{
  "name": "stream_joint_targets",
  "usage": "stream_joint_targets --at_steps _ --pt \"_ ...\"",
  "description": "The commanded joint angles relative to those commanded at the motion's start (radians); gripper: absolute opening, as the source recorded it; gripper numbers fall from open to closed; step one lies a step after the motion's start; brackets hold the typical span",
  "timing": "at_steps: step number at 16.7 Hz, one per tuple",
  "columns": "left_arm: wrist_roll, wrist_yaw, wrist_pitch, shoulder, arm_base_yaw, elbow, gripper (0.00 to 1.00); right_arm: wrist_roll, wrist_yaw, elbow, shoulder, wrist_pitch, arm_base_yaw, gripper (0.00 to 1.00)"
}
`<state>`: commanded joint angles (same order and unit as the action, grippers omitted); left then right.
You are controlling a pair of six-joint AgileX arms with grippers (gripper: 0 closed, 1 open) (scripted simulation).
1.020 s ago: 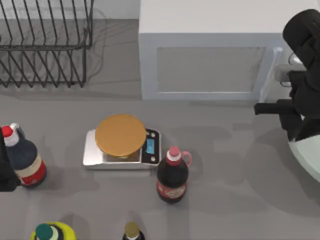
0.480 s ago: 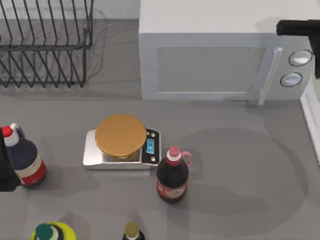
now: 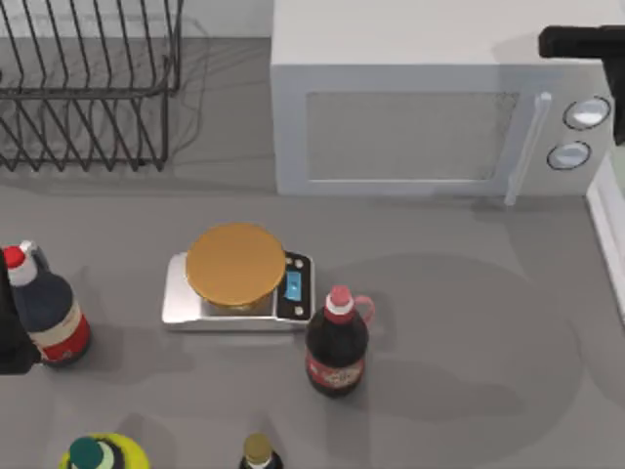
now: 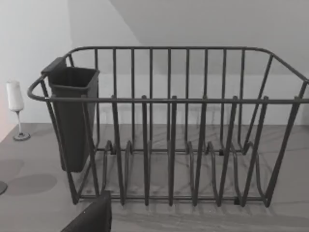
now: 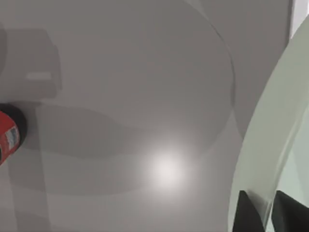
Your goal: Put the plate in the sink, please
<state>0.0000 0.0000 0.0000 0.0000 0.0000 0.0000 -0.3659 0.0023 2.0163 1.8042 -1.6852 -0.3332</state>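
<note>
Right gripper [image 5: 264,212]: dark fingers pinch the plate's rim, one on each face, so the plate hangs from its edge and clears the counter.
Plate [image 5: 270,145]: pale mint, held edge-on above the grey table, at the table's right side by my reading.
Right arm [image 3: 581,44]: raised over the microwave's [image 3: 430,107] right corner, high enough to pass the clutter.
Sink [image 3: 607,244]: a thin white rim at the table's right edge; the plate is not yet inside, I judge.
Left arm [image 3: 10,332]: parked at the left edge, facing the rack [image 4: 169,145]; fingers unreadable.
Bottle [image 3: 337,342]: well apart from the carry path.
</note>
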Motion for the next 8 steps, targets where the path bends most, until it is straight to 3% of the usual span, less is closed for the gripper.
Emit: stream_joint_targets --at_steps 4,8 --pt "0.000 0.000 0.000 0.000 0.000 0.000 1.00 0.019 0.030 0.112 0.101 0.015 0.087 0.00" --pt "0.000 0.000 0.000 0.000 0.000 0.000 1.00 0.093 0.063 0.372 0.329 0.022 0.232 0.00"
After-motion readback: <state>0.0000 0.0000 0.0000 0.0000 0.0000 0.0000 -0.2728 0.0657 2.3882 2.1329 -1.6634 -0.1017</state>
